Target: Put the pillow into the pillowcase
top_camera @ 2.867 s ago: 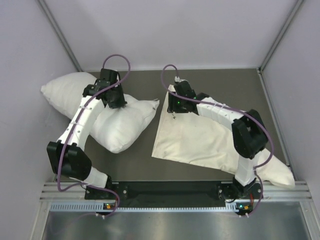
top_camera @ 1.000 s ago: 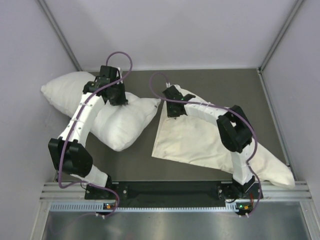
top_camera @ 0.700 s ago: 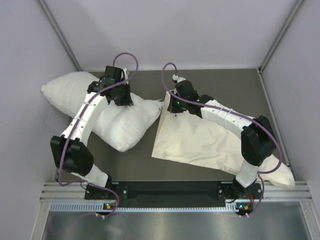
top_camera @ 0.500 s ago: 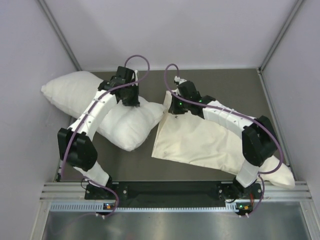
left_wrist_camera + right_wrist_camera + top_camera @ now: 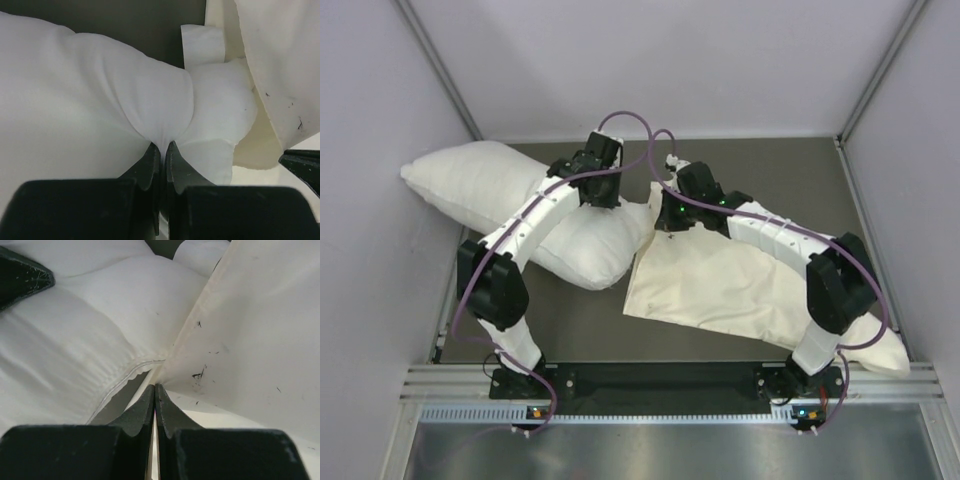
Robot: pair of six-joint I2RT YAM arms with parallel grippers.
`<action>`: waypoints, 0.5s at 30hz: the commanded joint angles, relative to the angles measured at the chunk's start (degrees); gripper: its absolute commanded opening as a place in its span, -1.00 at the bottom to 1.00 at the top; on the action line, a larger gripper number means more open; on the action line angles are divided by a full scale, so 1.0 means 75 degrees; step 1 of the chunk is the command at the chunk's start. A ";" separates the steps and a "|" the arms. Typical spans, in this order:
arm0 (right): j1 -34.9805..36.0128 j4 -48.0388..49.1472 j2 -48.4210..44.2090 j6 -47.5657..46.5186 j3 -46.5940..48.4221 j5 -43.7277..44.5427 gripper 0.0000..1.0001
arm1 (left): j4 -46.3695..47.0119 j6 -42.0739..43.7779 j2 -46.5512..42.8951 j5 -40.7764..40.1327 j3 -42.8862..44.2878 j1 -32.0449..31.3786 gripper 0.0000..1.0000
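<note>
Left wrist: pillow point(image 5: 95, 105) between fingers point(image 5: 148, 167).

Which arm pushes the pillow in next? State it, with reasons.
Left. The left fingers pinch the pillow corner beside the pillowcase opening; the right fingers merely hold the pillowcase edge.

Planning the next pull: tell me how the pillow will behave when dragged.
The pillow puckers where the left hand pinches it, so it probably sags rather than lifts flat. Plump and puffy, it likely drags lightly.
</note>
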 commanded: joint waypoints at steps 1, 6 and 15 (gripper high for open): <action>-0.0072 -0.0034 -0.0571 -0.0135 0.0172 -0.0248 -1.00 | 0.1272 -0.0003 -0.0036 -0.0078 0.0374 -0.0225 -1.00; -0.0095 -0.0269 -0.0781 -0.0170 0.0371 -0.0213 -1.00 | 0.2383 -0.0143 -0.0223 -0.0500 0.0339 -0.0401 -1.00; -0.0236 -0.0421 -0.0993 -0.0146 0.0453 -0.0283 -1.00 | 0.4376 0.0114 -0.1278 -0.1063 -0.1333 -0.1244 -1.00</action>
